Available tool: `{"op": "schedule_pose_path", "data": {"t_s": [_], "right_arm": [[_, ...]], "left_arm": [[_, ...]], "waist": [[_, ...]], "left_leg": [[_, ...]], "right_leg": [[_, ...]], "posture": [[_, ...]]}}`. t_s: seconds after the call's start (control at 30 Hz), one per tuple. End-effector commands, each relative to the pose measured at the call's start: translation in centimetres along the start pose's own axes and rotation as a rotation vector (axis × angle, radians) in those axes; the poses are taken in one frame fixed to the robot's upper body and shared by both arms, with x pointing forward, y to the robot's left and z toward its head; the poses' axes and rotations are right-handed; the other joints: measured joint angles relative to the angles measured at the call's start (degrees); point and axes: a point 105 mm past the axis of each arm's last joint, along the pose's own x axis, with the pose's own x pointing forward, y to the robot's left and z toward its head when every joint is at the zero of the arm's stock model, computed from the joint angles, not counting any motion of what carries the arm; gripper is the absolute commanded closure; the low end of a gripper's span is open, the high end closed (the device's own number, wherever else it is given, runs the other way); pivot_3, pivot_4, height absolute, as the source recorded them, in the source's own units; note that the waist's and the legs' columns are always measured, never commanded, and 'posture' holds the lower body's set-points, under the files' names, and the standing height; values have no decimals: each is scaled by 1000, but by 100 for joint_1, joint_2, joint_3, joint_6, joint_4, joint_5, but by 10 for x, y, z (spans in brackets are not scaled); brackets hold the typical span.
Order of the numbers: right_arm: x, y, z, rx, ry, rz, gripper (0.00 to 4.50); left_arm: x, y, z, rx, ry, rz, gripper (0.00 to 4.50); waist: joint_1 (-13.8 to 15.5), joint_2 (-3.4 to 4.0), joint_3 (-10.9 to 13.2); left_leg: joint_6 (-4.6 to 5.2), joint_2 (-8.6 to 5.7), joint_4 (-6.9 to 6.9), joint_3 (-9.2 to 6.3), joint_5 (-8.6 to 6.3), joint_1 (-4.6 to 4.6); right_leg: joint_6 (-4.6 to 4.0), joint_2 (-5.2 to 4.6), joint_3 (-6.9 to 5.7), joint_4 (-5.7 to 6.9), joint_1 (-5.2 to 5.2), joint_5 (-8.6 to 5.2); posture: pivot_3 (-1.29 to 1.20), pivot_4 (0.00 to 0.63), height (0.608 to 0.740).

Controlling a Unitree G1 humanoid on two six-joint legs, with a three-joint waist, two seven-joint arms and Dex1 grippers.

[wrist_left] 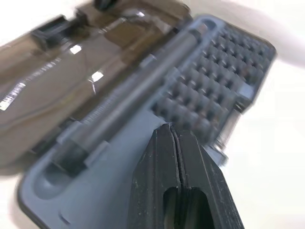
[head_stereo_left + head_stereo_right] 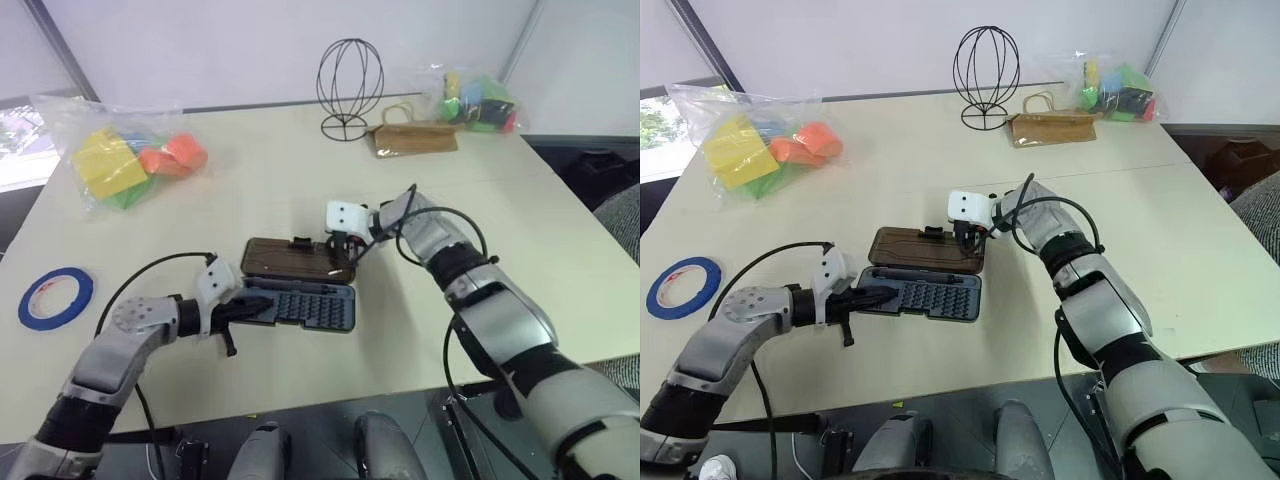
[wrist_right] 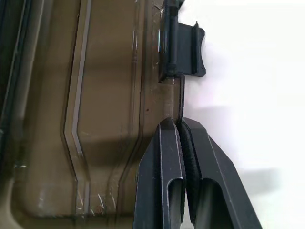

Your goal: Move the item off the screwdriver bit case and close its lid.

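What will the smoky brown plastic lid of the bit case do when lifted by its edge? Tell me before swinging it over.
The smoky brown plastic lid looks thin and moulded, so probably light and fairly stiff. Its glossy surface could be slippery. It lies open flat beside the grey-blue tray, so it should pivot rather than lift free.

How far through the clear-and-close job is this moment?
Looks done: no small rod is visible on the screwdriver bit case, though a tiny piece could be missed. In hand: the right gripper is shut on the edge of the open lid near its latch; the left gripper, shut, rests on the tray. Left: folding the lid shut.
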Motion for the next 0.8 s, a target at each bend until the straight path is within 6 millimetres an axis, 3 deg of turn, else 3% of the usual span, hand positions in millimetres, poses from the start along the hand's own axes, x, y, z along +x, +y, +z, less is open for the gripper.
{"op": "schedule_pose_path", "data": {"t_s": [0.03,0.23,0.37,0.63,0.8], "right_arm": [[-15,-10,11,-71,-12,-61,4481],[-28,-7,18,-76,-31,-75,4481],[-38,-7,21,-171,-11,-128,4481],[-48,-10,34,-315,-6,-248,4481],[-50,-11,39,-324,-20,-285,4481]], "left_arm": [[-6,12,14,18,-39,39,4500],[-4,22,23,7,-72,61,4500],[-9,39,42,-76,-169,130,4500],[-39,85,72,-264,-353,313,4500],[-51,103,75,-307,-385,393,4500]], "waist": [[1,3,2],[10,4,3],[17,2,6],[6,-1,9],[7,-2,9]], "left_leg": [[-2,0,0,0,1,-9],[-5,-1,-2,0,2,-21],[-4,-2,0,0,2,-24],[-5,-2,0,0,2,-23],[-6,-2,0,0,3,-24]], "right_leg": [[0,0,0,0,-10,0],[0,-1,-1,-8,-16,0],[0,-1,-2,-9,-17,0],[1,-1,-3,-8,-20,0],[1,-2,-3,-9,-20,0]], "posture": [[0,150,740],[0,150,740],[0,150,740],[0,150,740],[0,150,740]]}}
